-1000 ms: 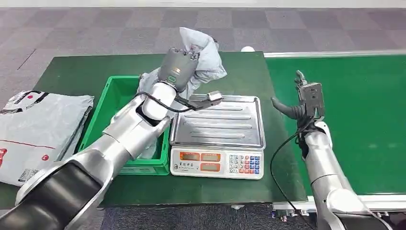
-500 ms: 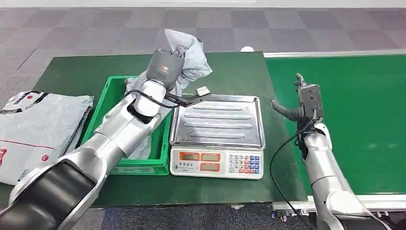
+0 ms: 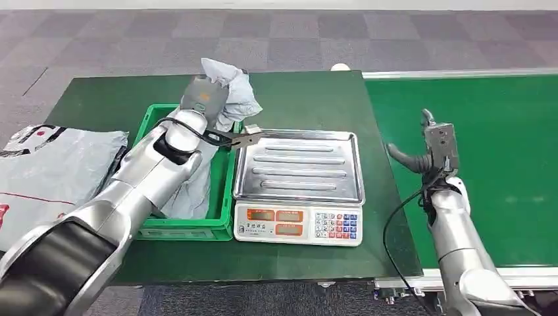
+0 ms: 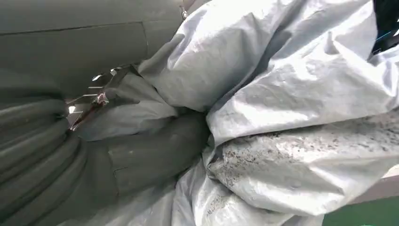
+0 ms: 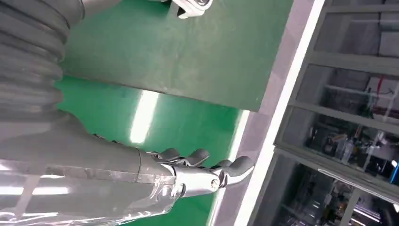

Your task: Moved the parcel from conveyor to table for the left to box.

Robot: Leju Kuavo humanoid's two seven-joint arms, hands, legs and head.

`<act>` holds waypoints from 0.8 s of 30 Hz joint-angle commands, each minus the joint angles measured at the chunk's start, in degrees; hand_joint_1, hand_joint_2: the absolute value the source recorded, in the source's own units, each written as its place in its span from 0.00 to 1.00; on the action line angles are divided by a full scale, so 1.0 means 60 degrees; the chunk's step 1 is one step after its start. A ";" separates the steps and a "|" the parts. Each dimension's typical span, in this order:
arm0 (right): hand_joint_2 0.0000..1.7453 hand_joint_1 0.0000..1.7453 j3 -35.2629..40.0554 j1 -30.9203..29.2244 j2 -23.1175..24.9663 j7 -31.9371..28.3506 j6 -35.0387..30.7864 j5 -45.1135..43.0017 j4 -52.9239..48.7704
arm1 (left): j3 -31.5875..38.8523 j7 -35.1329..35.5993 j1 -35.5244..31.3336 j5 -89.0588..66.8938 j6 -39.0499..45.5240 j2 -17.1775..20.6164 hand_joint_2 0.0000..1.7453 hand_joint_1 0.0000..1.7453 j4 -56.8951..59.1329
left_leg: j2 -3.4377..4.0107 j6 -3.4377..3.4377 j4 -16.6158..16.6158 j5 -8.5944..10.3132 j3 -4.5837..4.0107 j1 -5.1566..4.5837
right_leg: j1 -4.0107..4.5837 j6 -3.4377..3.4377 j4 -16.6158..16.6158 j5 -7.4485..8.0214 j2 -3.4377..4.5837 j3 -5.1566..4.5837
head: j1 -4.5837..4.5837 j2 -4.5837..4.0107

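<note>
So in the head view the left hand (image 3: 201, 99) is over the far end of the green crate (image 3: 150, 122) with a crumpled grey parcel (image 3: 231, 82) bunched up in its grip, the bag's loose end trailing down into the crate alongside the arm. Right next to the crate sits a scale (image 3: 299, 187) with a bare steel tray, and another flat grey bag (image 3: 52, 168) lies at the table's left edge. The right hand (image 3: 428, 150) hovers over the green conveyor (image 3: 500, 164), fingers apart, holding nothing. The left wrist view is mostly wrinkled grey plastic, the parcel (image 4: 291, 94) pressed right up against the thumb (image 4: 155, 150), so it's clearly clamped in there. The right wrist view shows the right hand (image 5: 207, 172) with fingers loosely spread above the belt, nothing in it. Going by the folds, that bag looks light, soft and floppy, probably a bit slick too, so it'll sag and could slide out of a weak pinch. Grabbing a thick bunch of material near the middle seems the safest bet, rather than a thin corner.
</note>
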 commanded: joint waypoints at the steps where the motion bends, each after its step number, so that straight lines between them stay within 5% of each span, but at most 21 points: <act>1: 1.00 0.00 -0.0337 -0.0269 -0.0029 0.0024 0.0058 -0.0013 0.0321 | 0.0488 -0.0027 -0.0400 -0.0163 -0.0099 0.0021 1.00 1.00 0.0405 | 0.0008 0.0000 -0.0001 -0.0002 0.0013 0.0007 | 0.0009 -0.0008 -0.0007 0.0003 0.0006 0.0014 | 0.0000 0.0000; 6: 1.00 0.00 -0.0464 -0.0244 -0.0184 -0.0112 0.0119 -0.0027 0.0421 | 0.0346 -0.1165 -0.0400 -0.0034 -0.2015 0.0273 1.00 1.00 0.0474 | 0.0004 0.0000 -0.0002 -0.0001 0.0007 0.0001 | 0.0004 -0.0004 -0.0002 0.0000 0.0003 0.0004 | 0.0000 0.0000; 16: 1.00 0.00 -0.0491 -0.0395 0.0159 0.0093 -0.0158 0.0128 0.0268 | 0.0243 -0.1519 -0.0281 0.0319 -0.2949 0.0822 1.00 1.00 0.0578 | 0.0040 -0.0002 -0.0007 -0.0006 0.0024 0.0004 | 0.0010 -0.0009 -0.0006 0.0006 0.0048 0.0010 | 0.0000 0.0000; 17: 1.00 0.00 -0.0555 -0.0182 0.0166 0.0141 -0.0186 0.0131 -0.0045 | 0.0245 -0.1433 -0.0249 0.0339 -0.2498 0.0773 1.00 0.00 0.0415 | 0.0044 -0.0003 -0.0011 -0.0008 0.0035 0.0012 | 0.0019 -0.0013 -0.0017 0.0008 0.0051 0.0023 | 0.0000 0.0000; 24: 1.00 0.00 -0.0577 -0.0096 0.0185 0.0148 -0.0018 0.0177 -0.0137 | 0.0072 -0.1390 -0.0365 0.0365 -0.2610 0.0330 1.00 0.00 0.0629 | 0.0010 0.0000 0.0000 -0.0001 0.0004 0.0004 | 0.0005 -0.0003 -0.0003 0.0003 0.0010 0.0002 | 0.0000 0.0000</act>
